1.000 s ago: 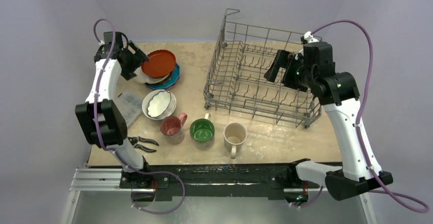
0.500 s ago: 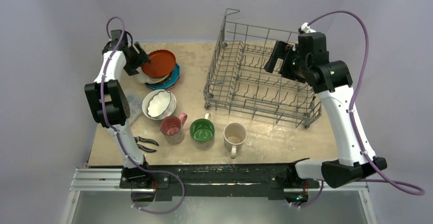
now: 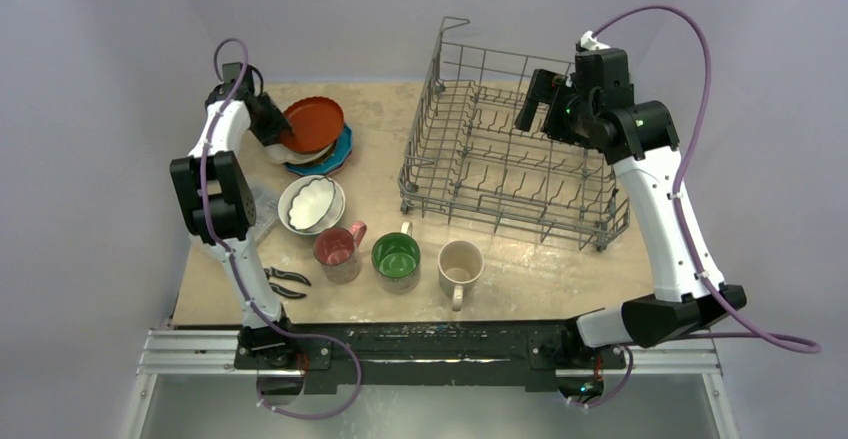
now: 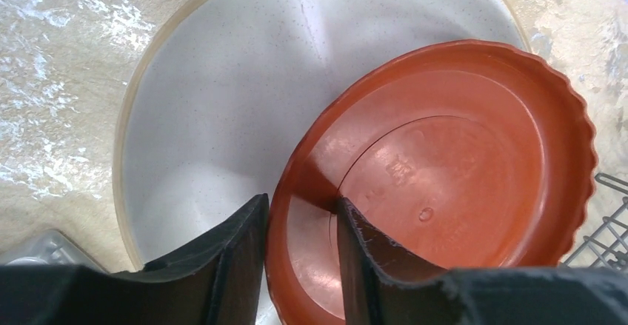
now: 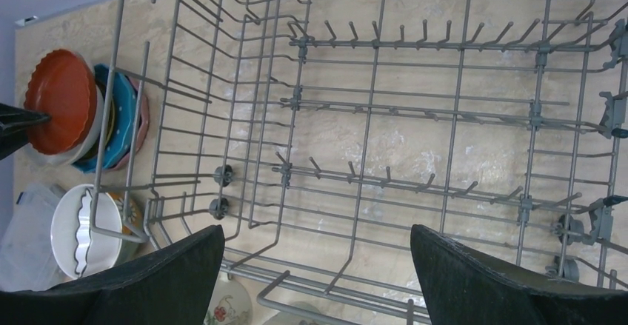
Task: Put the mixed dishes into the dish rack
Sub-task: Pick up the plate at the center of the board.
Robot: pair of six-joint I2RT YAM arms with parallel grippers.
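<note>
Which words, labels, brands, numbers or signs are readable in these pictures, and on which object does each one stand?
Underside of the orange plate: small moulded marks, too blurred to read.
Everything else in the three views: no writing, number or sign that can be read.

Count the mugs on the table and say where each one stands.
3. The red mug, green mug and cream mug stand in a row near the table's front edge, red leftmost, cream rightmost, nearest the dish rack. None looks hidden.
</note>
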